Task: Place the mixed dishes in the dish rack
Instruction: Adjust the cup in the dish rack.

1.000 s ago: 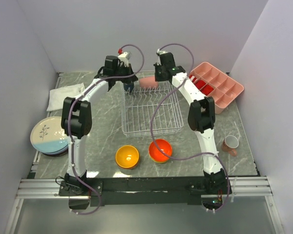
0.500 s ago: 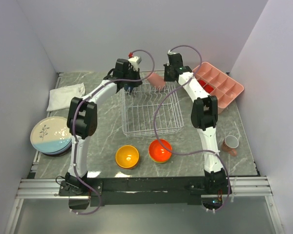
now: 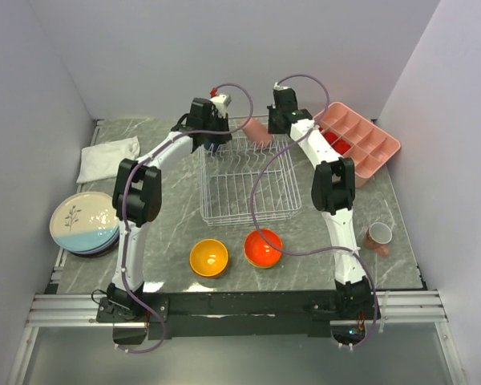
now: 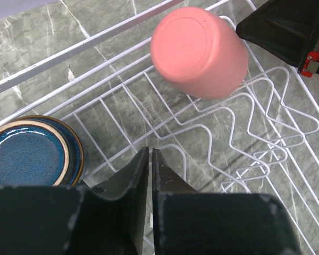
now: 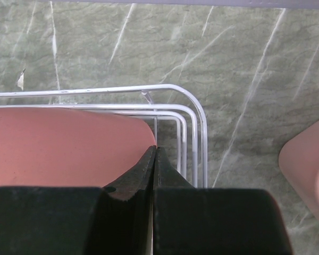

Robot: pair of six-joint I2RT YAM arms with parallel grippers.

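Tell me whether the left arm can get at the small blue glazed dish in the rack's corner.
Probably yes. The small blue glazed dish sits just beside the left gripper in the white wire dish rack, nothing over it. The pink cup lies well clear, though the jaws are nearly shut.

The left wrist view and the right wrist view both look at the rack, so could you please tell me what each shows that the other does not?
Only the left wrist view shows the blue dish in the rack's corner and the pink cup's round base. Only the right wrist view shows an edge of the pink tray at right. Both show the pink cup lying tilted in the white wire dish rack on the marble table.
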